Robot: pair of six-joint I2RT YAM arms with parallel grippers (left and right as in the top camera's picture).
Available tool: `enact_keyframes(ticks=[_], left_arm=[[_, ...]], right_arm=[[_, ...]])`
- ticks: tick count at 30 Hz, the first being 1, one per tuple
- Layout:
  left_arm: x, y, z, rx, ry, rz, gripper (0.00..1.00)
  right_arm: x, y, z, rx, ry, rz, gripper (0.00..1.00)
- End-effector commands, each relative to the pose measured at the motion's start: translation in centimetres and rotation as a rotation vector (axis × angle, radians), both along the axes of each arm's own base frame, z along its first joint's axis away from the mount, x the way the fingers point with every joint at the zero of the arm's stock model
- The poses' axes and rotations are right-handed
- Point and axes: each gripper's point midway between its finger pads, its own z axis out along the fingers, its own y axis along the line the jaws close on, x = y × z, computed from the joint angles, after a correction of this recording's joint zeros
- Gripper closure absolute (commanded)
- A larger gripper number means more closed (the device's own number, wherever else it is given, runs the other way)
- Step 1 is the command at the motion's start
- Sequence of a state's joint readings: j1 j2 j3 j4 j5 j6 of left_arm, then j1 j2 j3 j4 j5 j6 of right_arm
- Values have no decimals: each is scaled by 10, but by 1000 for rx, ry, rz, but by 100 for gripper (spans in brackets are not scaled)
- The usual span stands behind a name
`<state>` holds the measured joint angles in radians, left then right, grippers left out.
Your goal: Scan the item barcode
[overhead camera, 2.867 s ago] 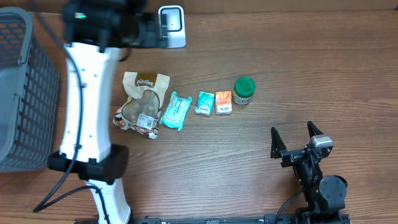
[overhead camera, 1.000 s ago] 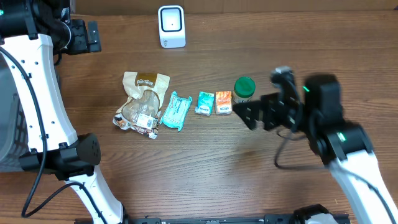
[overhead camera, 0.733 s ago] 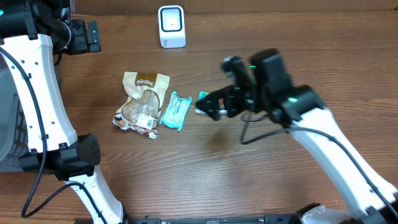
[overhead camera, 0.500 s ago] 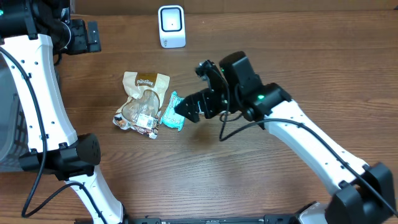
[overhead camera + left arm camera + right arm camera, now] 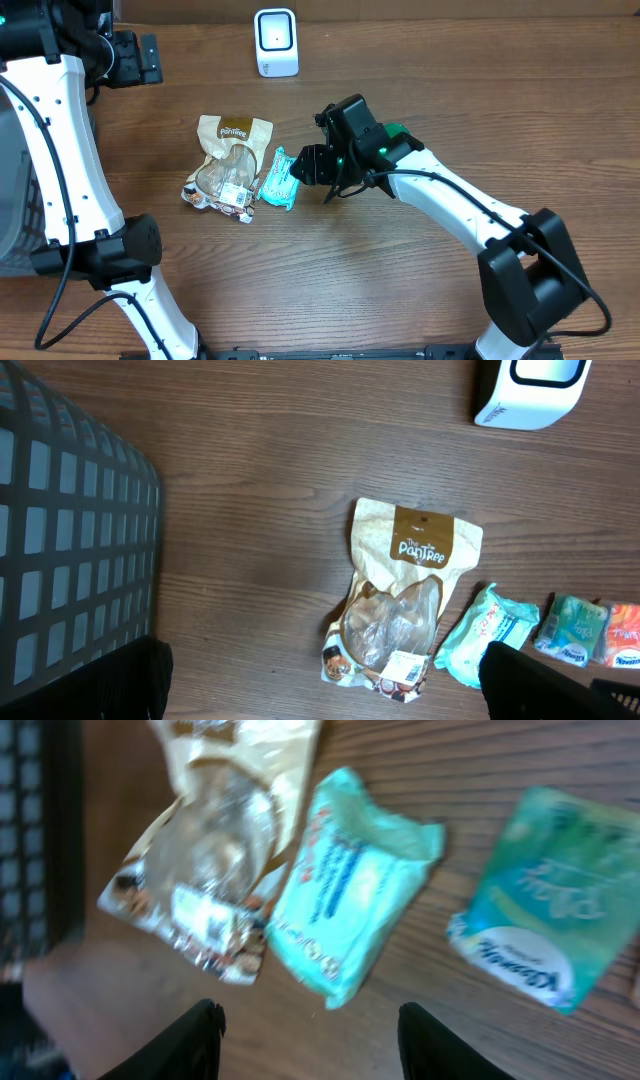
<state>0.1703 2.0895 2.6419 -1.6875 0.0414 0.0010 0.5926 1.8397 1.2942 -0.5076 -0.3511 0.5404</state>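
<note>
On the wooden table (image 5: 450, 60), the grey mesh basket (image 5: 70, 530) stood well to the left of the Pantree bag (image 5: 410, 600), your landmark here. The bag lay flat, its brown patch reading "The Pantree", with a white sticker (image 5: 405, 665) at its clear lower end. Your left gripper (image 5: 145, 57) hung up and to the left of the bag, jaws spread wide with nothing in them. Your right gripper (image 5: 310, 1012) hovered just right of the bag, close by the teal wipes pack (image 5: 350, 885), fingers apart and gripping nothing. The pack lay just beside the bag's right side, with no finger on it. The white scanner (image 5: 276, 42) stood beyond the bag's top edge, apart from it. Right of the bag, past the wipes, lay a green tissue packet (image 5: 545, 910) and an orange packet (image 5: 625, 635); their lettering was too blurred for you to read.
</note>
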Motion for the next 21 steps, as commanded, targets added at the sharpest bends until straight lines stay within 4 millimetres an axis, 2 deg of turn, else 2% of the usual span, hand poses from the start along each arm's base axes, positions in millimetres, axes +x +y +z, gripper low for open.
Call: enact_keyframes(ticks=[1,7,13,21], left_arm=[[0,-2,-2,-5,5,-19,1],[0,-2,-2,-5,5,-19,0],[0,-2,-2,-5,5,-19,0],[0,-2,-2,-5,5,-19,0]], right_arm=[[14,3,0,-28,-5,-152,47],[13,18,-26,-50,16,-210,51],[15,19,-58,-77,62,-239,52],[18,23,-73,-78,62,-238,55]])
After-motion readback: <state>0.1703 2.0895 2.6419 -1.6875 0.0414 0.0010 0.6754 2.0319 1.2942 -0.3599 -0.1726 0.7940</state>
